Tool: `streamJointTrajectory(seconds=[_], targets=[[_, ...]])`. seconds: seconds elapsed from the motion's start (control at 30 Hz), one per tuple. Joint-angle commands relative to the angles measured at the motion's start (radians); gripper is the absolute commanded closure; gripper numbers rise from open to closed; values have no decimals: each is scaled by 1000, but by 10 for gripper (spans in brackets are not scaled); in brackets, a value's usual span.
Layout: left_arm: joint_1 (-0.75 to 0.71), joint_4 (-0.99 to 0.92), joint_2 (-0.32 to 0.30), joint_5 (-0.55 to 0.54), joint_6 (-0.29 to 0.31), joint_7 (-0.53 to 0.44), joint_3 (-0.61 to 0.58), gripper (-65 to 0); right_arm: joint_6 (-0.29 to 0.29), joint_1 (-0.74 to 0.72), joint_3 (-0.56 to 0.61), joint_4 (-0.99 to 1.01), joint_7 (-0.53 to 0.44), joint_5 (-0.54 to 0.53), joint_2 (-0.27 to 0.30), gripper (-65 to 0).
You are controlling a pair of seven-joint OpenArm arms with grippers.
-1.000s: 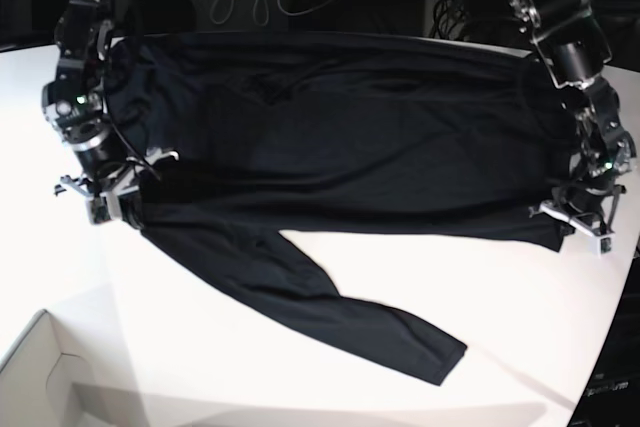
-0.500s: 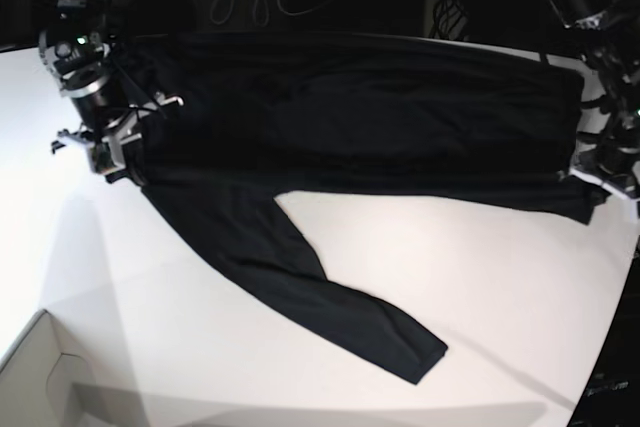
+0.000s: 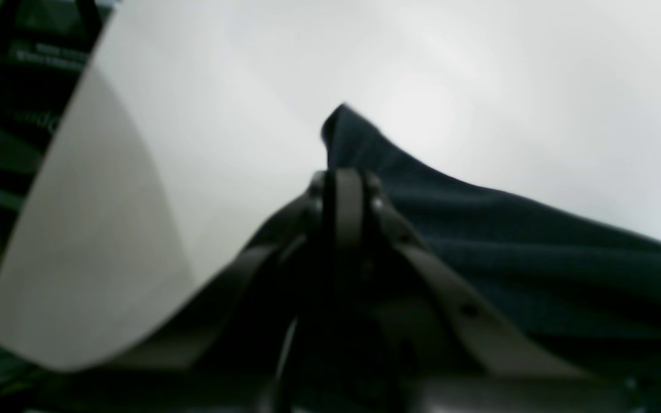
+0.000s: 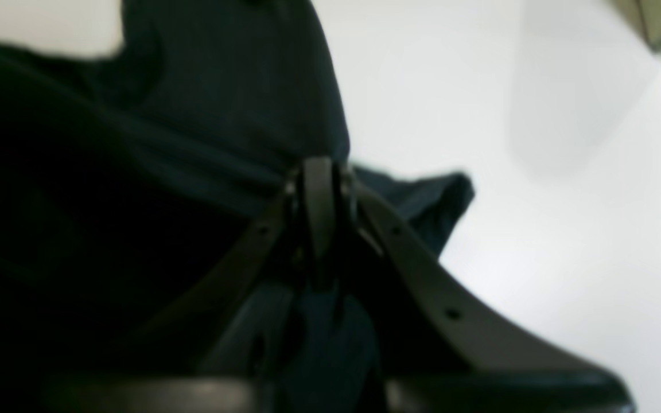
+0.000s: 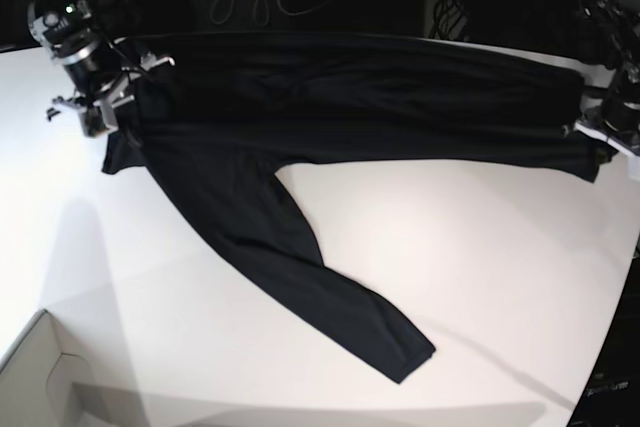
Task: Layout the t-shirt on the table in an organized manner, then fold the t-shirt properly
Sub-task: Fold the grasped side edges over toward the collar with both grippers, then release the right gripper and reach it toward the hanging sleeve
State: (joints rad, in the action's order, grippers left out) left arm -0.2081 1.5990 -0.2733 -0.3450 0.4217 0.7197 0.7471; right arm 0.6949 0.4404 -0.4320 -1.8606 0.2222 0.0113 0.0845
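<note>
The t-shirt (image 5: 330,117) is held stretched above the bench (image 5: 480,267), pinched by the closed left gripper (image 5: 600,137) and right gripper (image 5: 100,117); layout is unfinished, folding not begun

No text that can be read, no label or brand on the black t-shirt (image 5: 340,107), no number or sign on the white table (image 5: 480,277), some pale marks at the dark left edge of the left wrist view, too blurred to read
</note>
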Motion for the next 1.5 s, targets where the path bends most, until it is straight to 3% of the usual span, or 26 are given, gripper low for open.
streamJointTrajectory(seconds=[0.0,0.2,0.33,0.43,0.87,0.97,1.2,1.3,1.47], targets=[[-3,19,-19,-10,-2,-24,13,-1,3,11,-5,-24,-25,-17,4,0],[-32,16,-17,-12,9,-18,75,-1,3,73,8,-17,-40,-17,2,0],[-52,7,-16,-10,104,-18,87,-1,3,105,11,-17,-85,-17,2,0],[-55,-18,10,-1,139,-18,90,-1,3,107,11,-1,-86,-17,2,0],[-29,-231,22,1,144,-24,82,-11,3,107,28,117,-85,-14,2,0],[-24,-230,22,13,138,-21,88,-81,3,110,34,117,-83,-12,4,-8],[-27,-230,29,40,136,-19,90,-348,3,140,26,102,-93,-12,4,-203],[-32,-230,29,36,136,-19,91,-405,3,140,-29,57,-93,-17,-7,-240],[-34,-223,30,34,145,-18,113,-419,3,123,-95,-37,-93,-17,-73,-273]])
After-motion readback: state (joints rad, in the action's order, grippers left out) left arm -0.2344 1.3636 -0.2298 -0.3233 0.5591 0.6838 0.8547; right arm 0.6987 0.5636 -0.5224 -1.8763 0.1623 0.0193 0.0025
